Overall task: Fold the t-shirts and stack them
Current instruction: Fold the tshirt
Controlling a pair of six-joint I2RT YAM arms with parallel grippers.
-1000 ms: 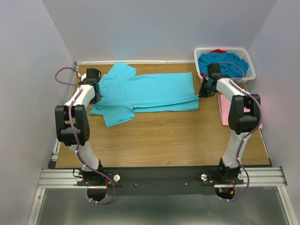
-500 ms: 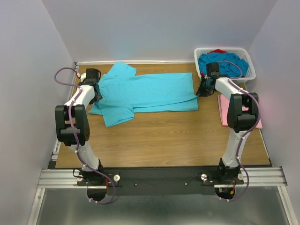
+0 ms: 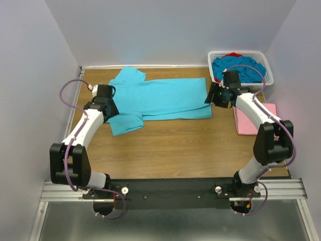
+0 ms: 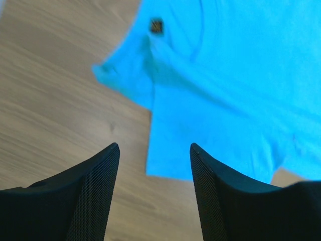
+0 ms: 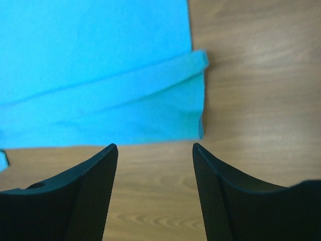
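Turquoise t-shirt (image 3: 160, 98) lies flat across the far half of the wooden table (image 3: 175, 145), laid sideways, collar end to the left, hem to the right, long near edge folded over in a strip. One sleeve sticks out at the far left, the other at the near left

Left gripper (image 4: 154, 146) is released, fingers (image 4: 95, 191) spread with nothing between them. It hovers over the shirt's left end by the near sleeve, and its wrist view shows a small dark tag (image 4: 156, 25) on the cloth

Right gripper (image 5: 155, 145) is also released and empty, above bare wood just off the shirt's near right hem corner, not touching the cloth

Pale pink t-shirt (image 3: 243, 125) lies folded flat on the table's right side, partly under the right arm. More turquoise t-shirts (image 3: 246, 68) are heaped in the white lattice basket (image 3: 268, 74) at the far right corner, something red at its back edge
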